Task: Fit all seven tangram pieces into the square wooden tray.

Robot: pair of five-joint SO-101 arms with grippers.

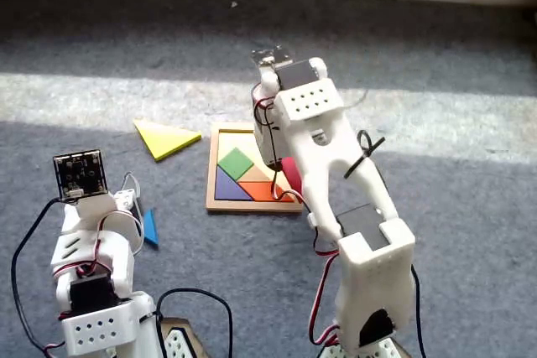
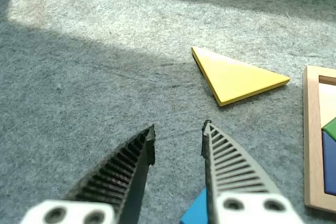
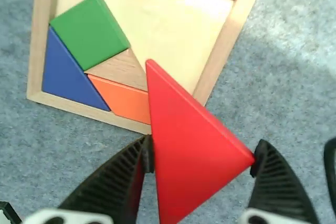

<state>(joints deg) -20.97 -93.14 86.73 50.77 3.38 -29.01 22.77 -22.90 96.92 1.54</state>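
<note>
Finds red triangle (image 3: 184, 135) clamped in right gripper (image 3: 202, 155), over tray (image 3: 227, 51) rim. Finds left gripper (image 2: 179, 127) spread, yellow triangle (image 2: 236, 77) ahead, apart.

From where I stand, the counter (image 1: 453, 173) is covered in grey felt-like cloth, rough and matt. The tray (image 3: 223, 51) is pale, smooth wood with faint grain on its floor. The red triangle (image 3: 189, 150), yellow triangle (image 2: 236, 77) and green square (image 3: 89, 30) have a smooth, satin painted coat. The left end effector (image 2: 178, 128) and right end effector (image 3: 202, 155) have ribbed, matt plastic fingers (image 2: 128, 166). The right arm (image 1: 336, 157) has a matt white plastic shell.
</note>
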